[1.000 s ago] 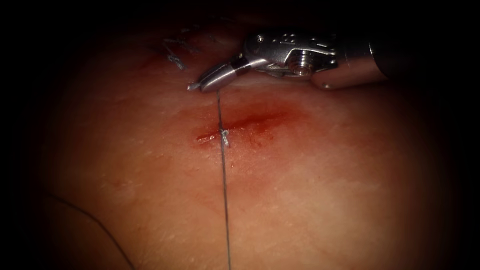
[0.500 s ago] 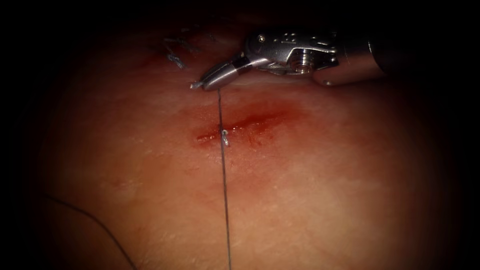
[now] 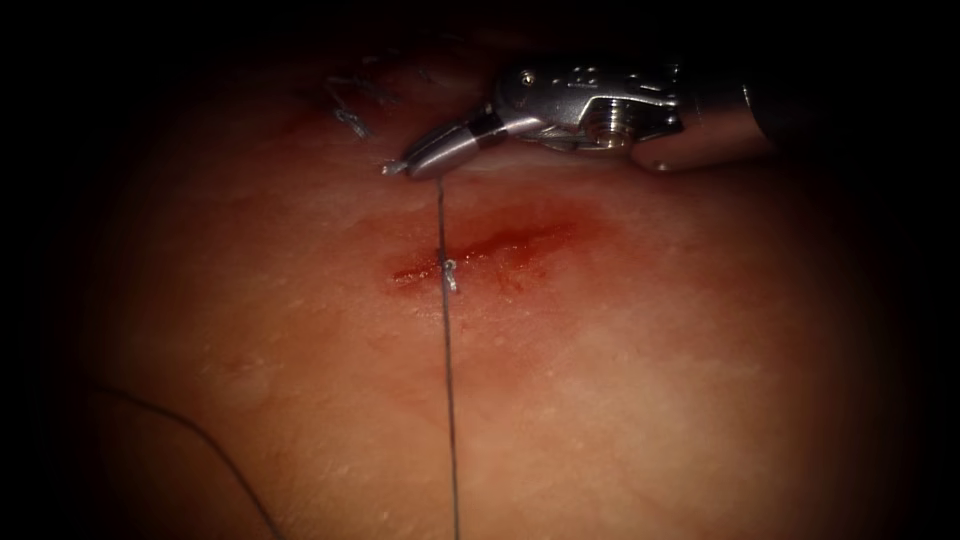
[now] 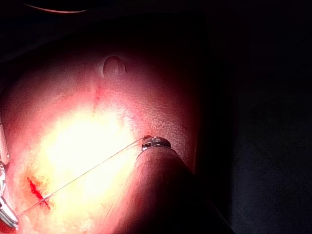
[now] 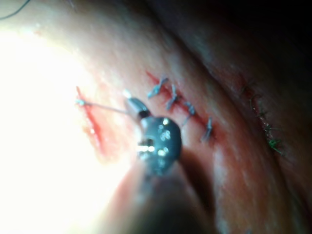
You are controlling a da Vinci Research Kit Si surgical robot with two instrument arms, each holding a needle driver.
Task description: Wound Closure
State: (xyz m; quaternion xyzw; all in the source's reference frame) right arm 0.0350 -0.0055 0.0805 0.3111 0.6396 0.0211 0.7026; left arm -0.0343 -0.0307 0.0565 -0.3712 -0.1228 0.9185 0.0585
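Observation:
The cut (image 3: 490,247) in the tissue (image 3: 620,380) is ringed with red fluid. A taut thread (image 3: 447,380) crosses it near its left end, with a small knot (image 3: 449,270) on the cut. Beyond the cut, my right tool (image 3: 412,166) has its jaws shut on the thread's far part, and a short pale tail sticks out at the tip. The right wrist view shows the same grip (image 5: 132,105), with thread (image 5: 105,108) leading to the cut (image 5: 90,124). In the left wrist view, my left tool (image 4: 156,143) is shut on the thread (image 4: 87,171), which runs taut to the cut (image 4: 36,190).
A row of older stitches (image 3: 350,115) lies on the tissue beyond and left of the right tool, also seen from the right wrist (image 5: 180,105). A slack strand of thread (image 3: 190,435) curves over the tissue at the lower left. The right tool's jaws (image 4: 5,214) show by the cut.
The right tool has shifted very slightly up and to the right, still gripping the thread. The thread stays taut and the knot has hardly moved.

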